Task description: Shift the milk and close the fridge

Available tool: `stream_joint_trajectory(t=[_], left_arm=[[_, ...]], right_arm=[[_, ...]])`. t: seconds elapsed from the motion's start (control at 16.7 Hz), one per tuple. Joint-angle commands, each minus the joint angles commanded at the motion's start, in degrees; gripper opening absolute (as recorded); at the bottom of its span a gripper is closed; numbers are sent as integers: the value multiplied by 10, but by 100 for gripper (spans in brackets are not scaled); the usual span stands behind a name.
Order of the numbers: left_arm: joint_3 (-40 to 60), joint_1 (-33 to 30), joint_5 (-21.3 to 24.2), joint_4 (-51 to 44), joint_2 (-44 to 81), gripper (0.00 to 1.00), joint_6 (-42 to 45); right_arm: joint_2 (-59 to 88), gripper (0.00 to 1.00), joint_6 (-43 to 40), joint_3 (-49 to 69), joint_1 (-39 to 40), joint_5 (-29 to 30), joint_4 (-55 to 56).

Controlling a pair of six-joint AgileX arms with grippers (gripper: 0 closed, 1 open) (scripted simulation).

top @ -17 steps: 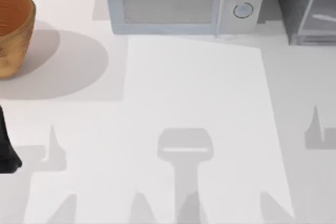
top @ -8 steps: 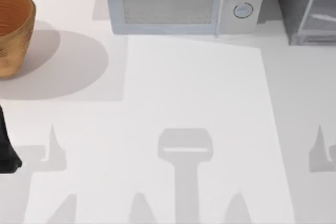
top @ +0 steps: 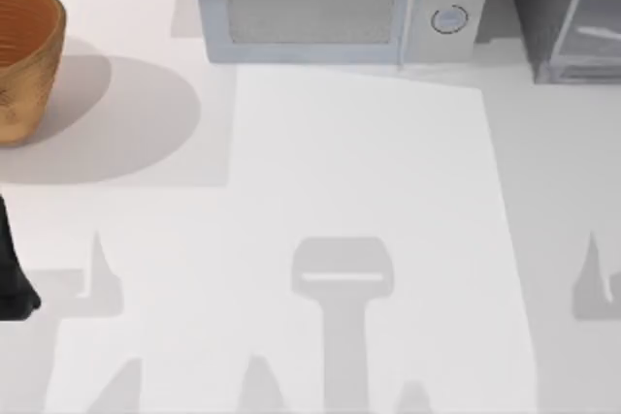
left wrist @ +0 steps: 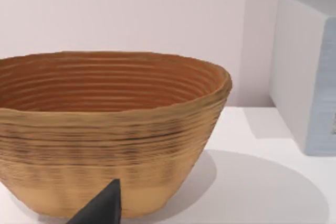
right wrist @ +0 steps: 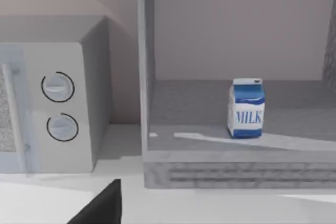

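The small blue-and-white milk carton (right wrist: 246,108) stands upright inside the open grey speckled fridge (right wrist: 236,174), ready for closing. Both grippers' jaws: cannot tell.

Milk (right wrist: 246,107) upright on fridge (right wrist: 236,169) floor; microwave (right wrist: 55,114), 2 knobs, just beside fridge.

My white worktop (top: 320,172) carries a ribbed wooden bowl (top: 27,55) at its far left, a white microwave (top: 340,2) along the back, and the grey fridge (top: 563,16) at far right.
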Motion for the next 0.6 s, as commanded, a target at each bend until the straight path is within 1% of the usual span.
stream_joint_trajectory(t=[0.24,0.6], left_arm=[[0,0,0,0,0,100,0],[0,0,0,0,0,100,0]], right_arm=[[-94,100,-2,77,1,1,-168],[-255,100,-5,209,2,1,-474]])
